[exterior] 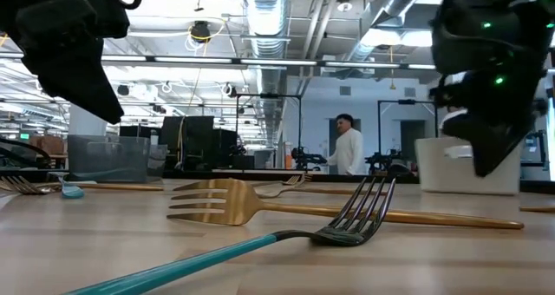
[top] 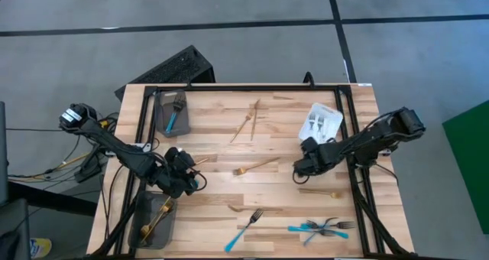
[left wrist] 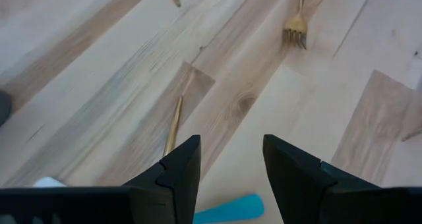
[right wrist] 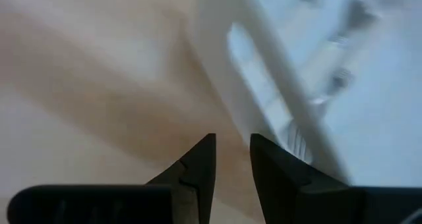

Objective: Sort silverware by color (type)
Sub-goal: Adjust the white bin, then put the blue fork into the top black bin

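Silverware lies scattered on the wooden table: gold forks (top: pixel 256 167) (top: pixel 317 193), two gold pieces (top: pixel 246 122) toward the far side, a turquoise-handled fork (top: pixel 244 229) and a turquoise-handled cluster (top: pixel 325 228) near the front edge. My left gripper (left wrist: pixel 231 141) hangs open over the left part of the table (top: pixel 187 176). A thin gold handle (left wrist: pixel 173 128) lies on the wood beside one of its fingers, and a turquoise piece (left wrist: pixel 227 209) shows below them. My right gripper (right wrist: pixel 232 140) stands narrowly open, nothing between its fingers, by the white tray's near corner (top: pixel 302 168).
A grey tray (top: pixel 162 122) at the far left holds a turquoise-handled utensil. Another grey tray (top: pixel 145 233) at the near left holds gold forks. The white tray (top: pixel 334 111) at the far right holds silver forks. A black frame rims the table, and a person stands far off in the room (exterior: pixel 347 147).
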`<state>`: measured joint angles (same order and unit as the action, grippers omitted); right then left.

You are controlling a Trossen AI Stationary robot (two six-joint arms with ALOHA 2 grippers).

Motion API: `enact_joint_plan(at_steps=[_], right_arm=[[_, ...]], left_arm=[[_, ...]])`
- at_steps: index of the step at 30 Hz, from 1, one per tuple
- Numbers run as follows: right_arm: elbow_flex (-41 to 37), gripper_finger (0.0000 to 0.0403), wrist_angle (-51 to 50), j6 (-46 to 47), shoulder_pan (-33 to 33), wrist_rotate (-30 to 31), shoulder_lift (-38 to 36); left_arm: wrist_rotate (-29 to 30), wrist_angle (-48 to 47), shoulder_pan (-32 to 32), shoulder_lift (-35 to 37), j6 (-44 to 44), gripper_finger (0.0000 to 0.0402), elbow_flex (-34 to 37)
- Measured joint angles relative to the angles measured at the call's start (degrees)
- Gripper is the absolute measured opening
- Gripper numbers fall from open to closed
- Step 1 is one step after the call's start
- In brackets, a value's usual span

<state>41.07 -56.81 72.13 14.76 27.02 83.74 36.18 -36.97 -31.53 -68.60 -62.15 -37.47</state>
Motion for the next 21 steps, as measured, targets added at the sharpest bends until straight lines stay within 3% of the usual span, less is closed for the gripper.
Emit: enact_joint_plan(at_steps=[5,9,16,21], right_arm=[[0.06,0.012,-11.89,8.95,-0.5,5.91,-1.52],[0.06,0.012,-15.16,12.35,-0.3,6.23,-2.5],[0.12,0.012,-4.79,10.72,5.33,6.21,-3.82],[0.19,0.012,6.66,9.76,10.3,10.95,-3.92]], left_arm=[[0.66,-1.37,0.02,0.0,-0.04,0.0151,0.0],[-0.76,-1.49,0.02,0.0,-0.71,0.0151,0.0],[-7.5,-3.81,0.02,0.0,-2.43,0.0151,0.0],[-9.78,-6.73,0.0,0.0,-5.88,0.0151,0.06]])
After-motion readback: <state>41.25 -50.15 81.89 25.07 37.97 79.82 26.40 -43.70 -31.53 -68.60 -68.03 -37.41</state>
